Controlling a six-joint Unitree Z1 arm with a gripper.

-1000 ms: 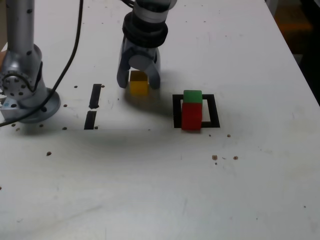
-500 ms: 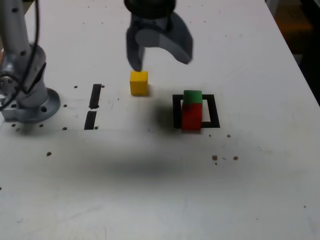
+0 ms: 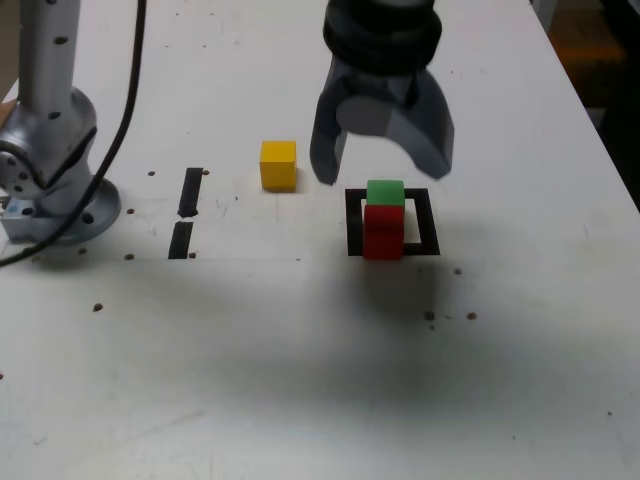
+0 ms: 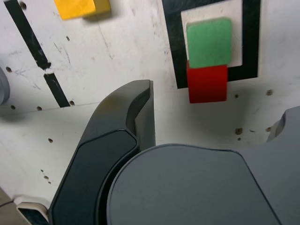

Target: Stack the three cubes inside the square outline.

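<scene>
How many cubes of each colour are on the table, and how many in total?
Red cube: 1
Green cube: 1
Yellow cube: 1
Total: 3

My gripper (image 3: 385, 165) is hanging up in the air, pointing straight down, jaws spread wide and nothing between them. The two grey fingers (image 3: 328, 150) splay out from my round black wrist collar. My silver base column (image 3: 48, 120) sits off to the exterior view's left, black cable trailing down it.
</scene>
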